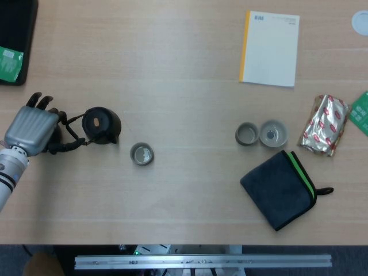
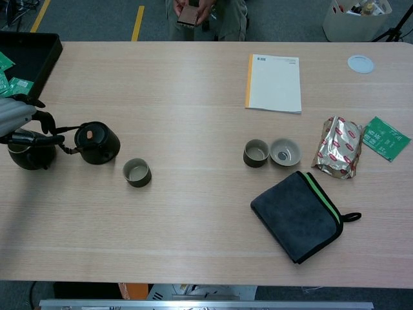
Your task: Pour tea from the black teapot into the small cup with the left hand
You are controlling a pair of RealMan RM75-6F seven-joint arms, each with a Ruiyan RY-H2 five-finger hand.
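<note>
1. Head view: my left hand (image 1: 33, 131) sits at the table's far left edge, back of the hand up, fingers part open at the end of the thin handle of the black teapot (image 1: 100, 125). I'm not gripping that handle; pot body sticks out to the right of my fingers.
2. Head view: teapot looks upright w/ lid on, spout side toward the small cup (image 1: 141, 154). Cup is just beside the pot, lower right, not touching it. Cup upright, open top.
3. Head view: my right hand doesn't show.
4. Head view, other stuff: two more cups (image 1: 260, 133) side by side, touching, right of centre; dark cloth (image 1: 278, 188) w/ green edge just below them; foil packet (image 1: 325, 125) to their right; notebook (image 1: 270, 48) w/ yellow spine at the top, well apart from the rest. Table (image 1: 184, 75) is light wood.
5. Chest view: left hand (image 2: 14, 121) barely in at the left border, fingers at the end of the teapot (image 2: 97, 143) handle. No grip; can't tell if the pot's base is on the wood or just off it.
6. Chest view: a dark pitcher (image 2: 26, 153) stands under/behind my fingers, just left of the pot. Small cup (image 2: 137, 172) is right of the pot and nearer the cam, apart from it.
7. Chest view: black tray (image 2: 32, 55) in the top left corner, w/ green packets in it. Right hand not seen here either.
</note>
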